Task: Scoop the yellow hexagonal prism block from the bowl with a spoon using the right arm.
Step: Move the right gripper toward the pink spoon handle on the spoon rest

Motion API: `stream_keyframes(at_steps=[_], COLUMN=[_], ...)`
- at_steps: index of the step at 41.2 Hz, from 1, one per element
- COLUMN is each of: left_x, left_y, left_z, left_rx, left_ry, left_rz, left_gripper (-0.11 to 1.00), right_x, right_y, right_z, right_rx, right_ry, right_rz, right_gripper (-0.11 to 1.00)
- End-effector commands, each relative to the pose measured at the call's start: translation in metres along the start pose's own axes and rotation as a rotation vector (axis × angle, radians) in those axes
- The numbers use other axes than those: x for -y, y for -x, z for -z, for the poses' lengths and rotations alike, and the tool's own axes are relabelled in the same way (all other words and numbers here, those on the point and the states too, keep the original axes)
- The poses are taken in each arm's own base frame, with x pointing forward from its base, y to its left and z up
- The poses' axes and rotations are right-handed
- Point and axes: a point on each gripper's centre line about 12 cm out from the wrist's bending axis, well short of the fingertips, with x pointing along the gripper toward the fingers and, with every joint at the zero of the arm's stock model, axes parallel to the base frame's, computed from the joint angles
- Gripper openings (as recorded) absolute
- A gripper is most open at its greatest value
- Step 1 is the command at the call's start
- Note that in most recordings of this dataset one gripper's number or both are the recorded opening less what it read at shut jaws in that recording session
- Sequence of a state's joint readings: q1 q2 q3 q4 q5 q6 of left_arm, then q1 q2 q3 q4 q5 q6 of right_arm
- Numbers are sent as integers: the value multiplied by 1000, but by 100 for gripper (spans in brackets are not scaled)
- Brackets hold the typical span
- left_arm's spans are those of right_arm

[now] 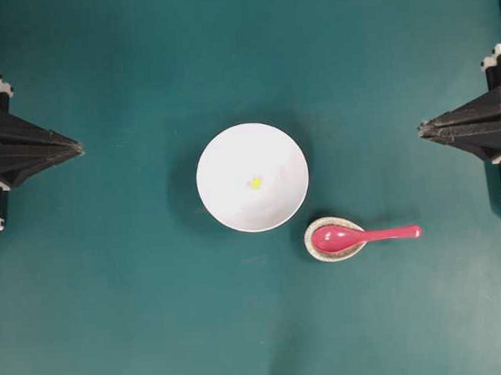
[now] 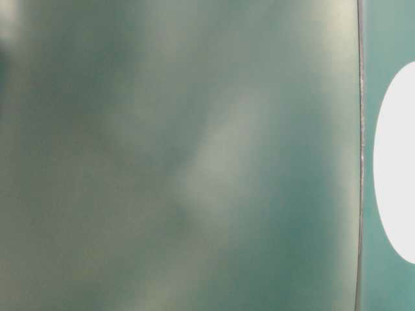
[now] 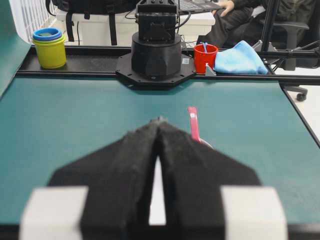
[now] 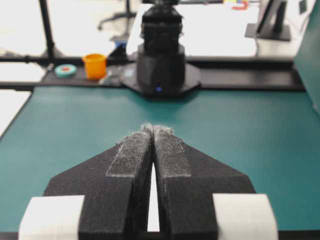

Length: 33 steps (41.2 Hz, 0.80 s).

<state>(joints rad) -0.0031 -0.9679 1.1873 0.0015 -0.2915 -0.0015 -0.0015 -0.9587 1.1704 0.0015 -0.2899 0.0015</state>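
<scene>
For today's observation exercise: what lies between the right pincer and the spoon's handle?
Nothing: in the overhead view only bare green table separates the shut right pincer from the spoon, whose handle points toward that side.

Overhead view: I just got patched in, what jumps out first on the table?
The white bowl sits mid-table with the tiny yellow block at its bottom. Just below and right of it, the pink-red spoon lies with its scoop on a small speckled rest, handle pointing right. Both grippers, left and right, wait shut at the table's side edges, holding nothing.
</scene>
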Motion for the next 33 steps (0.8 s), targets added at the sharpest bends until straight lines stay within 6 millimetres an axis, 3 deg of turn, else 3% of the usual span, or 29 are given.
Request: stream_keyframes(at_steps=[1,15,20,29,33], left_x=[-1,-1,-1,-1,-1], left_y=[-3,0,-1,0,0], left_z=[-11,-12,-12,-12,-11], left_rx=[8,-8,-8,-8,-12], left_ry=[-11,4,6,6,6], left_rz=[-4,-4,-5,-5,-5], left_gripper=[-1,1,1,1,1], right_x=[1,1,0,1,1], right_y=[-2,-5,-5,-5,-6], right_z=[-8,-8,-8,-7,-6], right_rx=[21,15,14,9,8], right_ry=[3,-1,-4,-10,-12], right_rz=[3,3,2,3,3], right_gripper=[0,3,17,56,63])
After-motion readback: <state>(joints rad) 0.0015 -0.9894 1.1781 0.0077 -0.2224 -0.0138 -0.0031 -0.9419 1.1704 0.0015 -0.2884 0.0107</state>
